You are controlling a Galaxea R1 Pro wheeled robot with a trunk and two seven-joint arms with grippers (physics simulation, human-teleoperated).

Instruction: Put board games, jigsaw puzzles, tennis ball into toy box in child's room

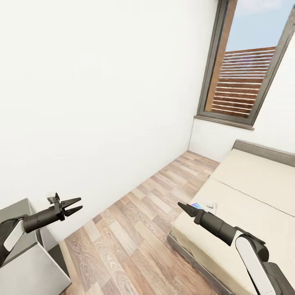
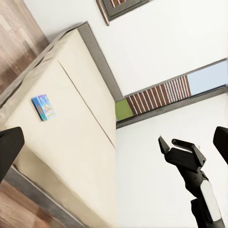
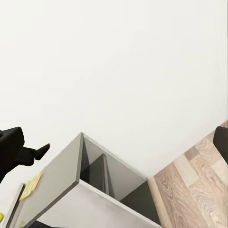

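Observation:
A blue board game [image 2: 43, 107] lies flat on the bed [image 1: 254, 184], near the beige mattress's front corner. In the head view this game [image 1: 201, 204] peeks out just behind my right gripper [image 1: 182, 206], which hovers open above that corner and holds nothing. My left gripper [image 1: 76, 206] is open and empty in the air above the table [image 1: 18, 213] corner at the lower left. In the right wrist view a flat yellow multicoloured slab, probably a jigsaw puzzle [image 3: 31, 185], lies on the table top [image 3: 57, 185]. The toy box is out of view, but the tennis ball just shows at the lower left edge of the right wrist view.
Wood plank floor [image 1: 135, 229] runs between table and bed, with a white wall [image 1: 94, 102] behind. A tall dark-framed window [image 1: 246, 65] stands at the far right above the grey headboard [image 1: 262, 150]. Open shelves [image 3: 102, 173] show under the table.

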